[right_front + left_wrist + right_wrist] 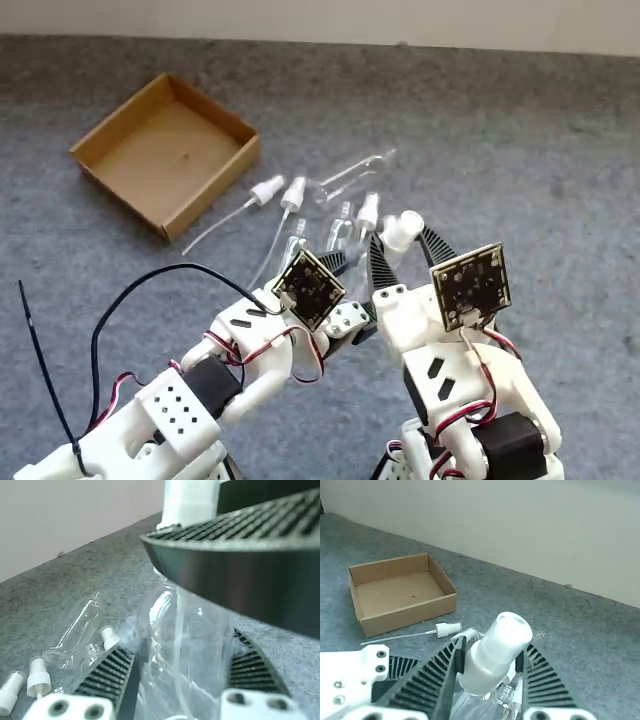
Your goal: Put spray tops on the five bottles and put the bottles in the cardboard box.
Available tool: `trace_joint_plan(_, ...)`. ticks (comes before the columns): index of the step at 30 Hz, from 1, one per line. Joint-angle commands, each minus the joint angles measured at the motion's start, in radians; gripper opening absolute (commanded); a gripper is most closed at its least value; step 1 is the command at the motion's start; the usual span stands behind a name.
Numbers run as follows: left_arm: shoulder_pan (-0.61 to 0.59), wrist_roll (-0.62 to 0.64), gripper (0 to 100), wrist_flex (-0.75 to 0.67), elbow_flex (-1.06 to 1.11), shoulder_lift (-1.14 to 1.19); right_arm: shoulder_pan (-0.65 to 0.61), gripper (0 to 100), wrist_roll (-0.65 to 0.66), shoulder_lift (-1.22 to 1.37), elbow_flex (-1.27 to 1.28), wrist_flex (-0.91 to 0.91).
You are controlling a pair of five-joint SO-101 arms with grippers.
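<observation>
— Closest up, the right wrist view has a white spray top (495,647) between the right jaws, which are opening and stand loose around it.

— And the bottle (185,645)?

— From there, only its clear neck peeks out beneath that top. The left wrist view gives the body: the left jaws grip it on either side, one right jaw crosses dark above it, and a thin tube seems to run down inside.

— What does the high view add?

— Both arms meet over the middle of the grey counter (520,150), and their wrist boards hide most of the held bottle. Just beyond lie loose spray tops (268,190) with long tubes and a spare bottle (355,170) on its side. The cardboard box (215,190) sits farther left, apart from them, open side up.
</observation>
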Motion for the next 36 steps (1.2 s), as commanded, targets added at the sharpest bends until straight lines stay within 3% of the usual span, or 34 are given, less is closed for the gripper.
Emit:
trace_joint_plan(1,-0.022,-0.011,8,-0.028,-0.065,-0.001,-0.005,20.5,0.025,0.002,-0.01,0.005)
trace_joint_plan(5,-0.085,-0.011,8,-0.028,-0.073,-0.001,-0.005,27.1,0.029,0.002,-0.01,0.016)
trace_joint_plan(17,-0.285,-0.014,8,-0.023,-0.191,0.004,-0.002,26.9,0.023,0.002,-0.004,0.033)
trace_joint_plan(21,-0.298,-0.014,8,-0.023,-0.248,0.025,-0.004,15.9,0.023,0.002,0.035,0.025)
trace_joint_plan(25,-0.298,-0.012,8,-0.023,-0.355,0.188,-0.004,1.4,0.023,0.002,0.058,0.024)
trace_joint_plan(33,-0.277,-0.009,8,-0.028,-0.544,0.487,-0.005,0.5,0.023,0.002,0.107,0.022)
trace_joint_plan(36,-0.275,-0.009,8,-0.046,-0.587,0.516,-0.004,0.5,0.023,0.002,0.18,-0.07)
